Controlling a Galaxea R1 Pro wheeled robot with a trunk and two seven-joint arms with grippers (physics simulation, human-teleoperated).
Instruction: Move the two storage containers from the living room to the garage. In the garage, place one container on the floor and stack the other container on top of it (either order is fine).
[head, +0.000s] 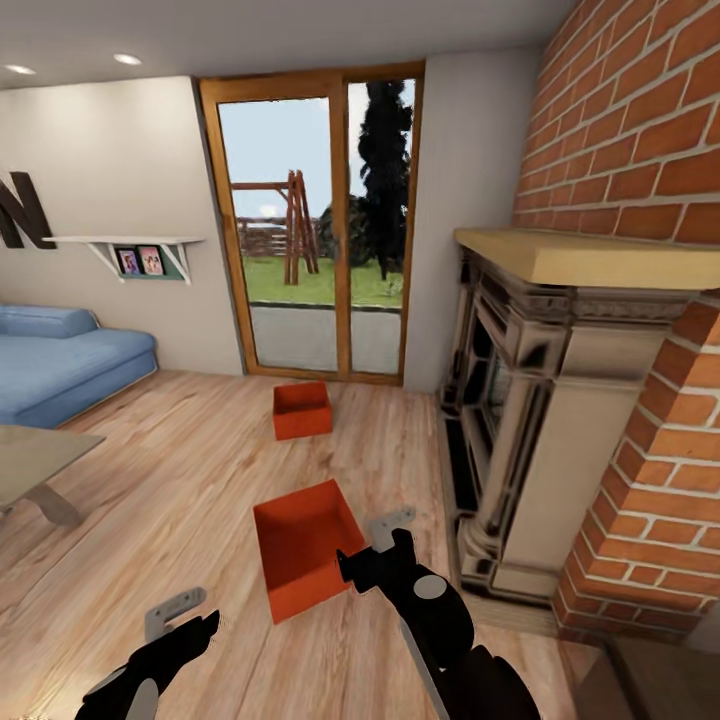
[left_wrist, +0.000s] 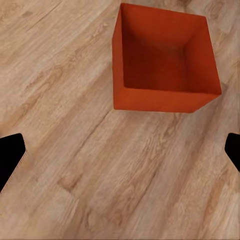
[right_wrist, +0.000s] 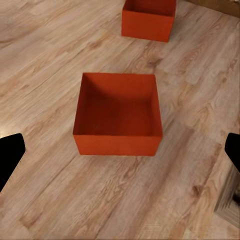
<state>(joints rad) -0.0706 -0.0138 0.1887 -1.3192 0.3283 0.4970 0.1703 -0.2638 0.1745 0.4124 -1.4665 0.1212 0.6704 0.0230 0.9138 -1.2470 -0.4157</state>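
Observation:
Two orange-red storage containers stand open and empty on the living room's light wood plank floor. The near container (head: 303, 560) (left_wrist: 165, 60) (right_wrist: 117, 112) lies just ahead of my arms. The far container (head: 301, 409) (right_wrist: 148, 17) sits near the glass doors. My right gripper (head: 372, 545) (right_wrist: 120, 155) hovers open over the near container's right rim, holding nothing. My left gripper (head: 185, 620) (left_wrist: 120, 155) is open above bare floor, to the left of and nearer than that container.
A stone fireplace (head: 510, 420) in a red brick wall (head: 640, 130) stands close on the right. Wood-framed glass doors (head: 315, 230) are straight ahead. A blue sofa (head: 60, 360) and a low table (head: 35, 455) are on the left. Open plank floor lies between the containers.

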